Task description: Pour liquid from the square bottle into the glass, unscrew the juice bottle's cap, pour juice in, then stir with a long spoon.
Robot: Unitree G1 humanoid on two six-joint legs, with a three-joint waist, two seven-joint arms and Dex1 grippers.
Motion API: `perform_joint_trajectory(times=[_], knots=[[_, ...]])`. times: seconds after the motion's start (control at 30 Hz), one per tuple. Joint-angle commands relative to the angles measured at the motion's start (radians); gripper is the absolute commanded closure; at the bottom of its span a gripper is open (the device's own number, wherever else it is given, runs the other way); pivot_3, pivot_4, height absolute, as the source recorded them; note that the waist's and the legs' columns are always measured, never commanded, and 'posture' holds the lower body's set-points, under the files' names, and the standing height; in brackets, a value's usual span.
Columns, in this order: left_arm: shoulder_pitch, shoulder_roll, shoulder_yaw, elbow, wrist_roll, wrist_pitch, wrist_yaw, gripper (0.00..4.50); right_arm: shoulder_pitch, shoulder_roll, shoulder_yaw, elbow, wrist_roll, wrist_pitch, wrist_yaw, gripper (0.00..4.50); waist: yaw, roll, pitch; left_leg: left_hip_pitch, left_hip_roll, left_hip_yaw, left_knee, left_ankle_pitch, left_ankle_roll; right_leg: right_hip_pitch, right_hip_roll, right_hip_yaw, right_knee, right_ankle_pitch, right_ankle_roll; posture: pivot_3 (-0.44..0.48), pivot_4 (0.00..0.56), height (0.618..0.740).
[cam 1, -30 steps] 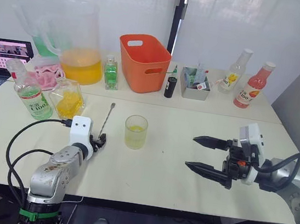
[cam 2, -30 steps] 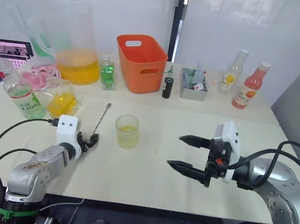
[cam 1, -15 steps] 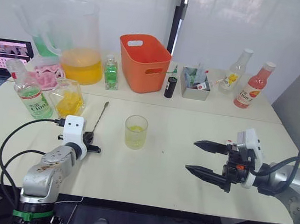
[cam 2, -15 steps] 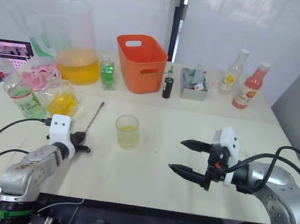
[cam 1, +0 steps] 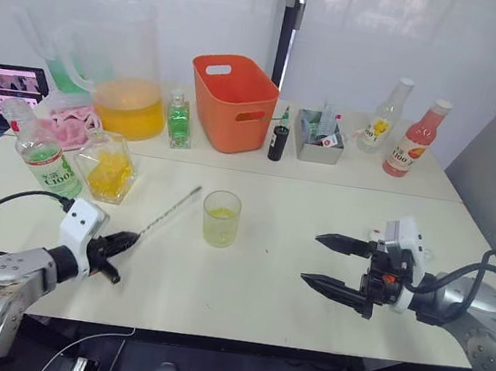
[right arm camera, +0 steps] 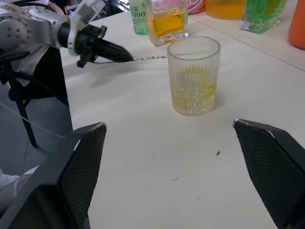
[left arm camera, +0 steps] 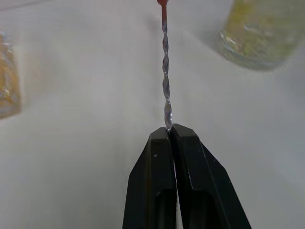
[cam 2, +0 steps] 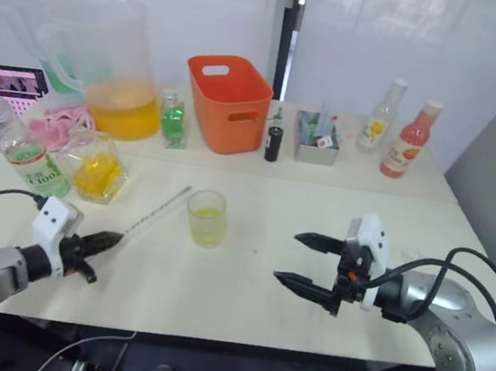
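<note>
My left gripper point(cam 1: 127, 242) is shut on the near end of the long spoon point(cam 1: 167, 214), low over the table's front left. The twisted shaft point(left arm camera: 165, 71) slants up and away toward the glass point(cam 1: 221, 219), which holds a little pale yellow liquid. The square bottle point(cam 1: 110, 167), with yellow liquid in it, and the juice bottle point(cam 1: 48, 162) with green juice stand at the left. The cap is out of view. Right of the glass, my right gripper point(cam 1: 311, 259) hovers open and empty, pointing at it point(right arm camera: 194, 76).
Along the back stand a big pitcher of orange liquid point(cam 1: 125, 87), a small green bottle point(cam 1: 179, 121), an orange basket point(cam 1: 234, 101), a grey tray point(cam 1: 319, 142), a yellow-labelled bottle point(cam 1: 381, 121) and a pink bottle point(cam 1: 410, 143). A laptop point(cam 1: 0, 89) sits at the far left.
My left gripper has shut on the spoon's near end and drawn back to the left and front. The spoon has swung so that its far end points toward the glass. The right gripper has barely moved.
</note>
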Motion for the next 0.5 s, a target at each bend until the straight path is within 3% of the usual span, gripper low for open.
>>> perform_joint_trajectory(times=[0.03,0.4,0.5], knots=[[0.041,0.060,0.006,0.031,0.004,-0.076,-0.118,4.49,0.020,0.011,-0.016,-0.031,-0.004,-0.033,-0.012,0.00,0.001,0.000,0.000,0.000,0.000,0.000,0.000,0.000,-0.001,0.000,0.000,0.000,0.000,0.000,0.000,0.000,0.150,0.703],[0.061,0.149,-0.020,0.165,0.079,-0.146,-0.187,4.49,0.055,0.022,-0.024,-0.078,-0.001,-0.036,-0.044,0.00,-0.001,0.000,0.000,0.000,0.001,0.000,-0.001,-0.001,-0.002,-0.001,0.000,0.000,0.000,0.000,-0.001,0.000,0.150,0.703],[0.046,0.160,-0.035,0.177,0.074,-0.137,-0.207,3.57,0.053,0.028,-0.018,-0.081,-0.005,-0.040,-0.056,0.00,-0.001,0.000,0.000,0.000,0.001,0.000,-0.001,-0.001,-0.002,-0.001,0.000,0.000,0.000,0.000,-0.001,0.000,0.150,0.703]])
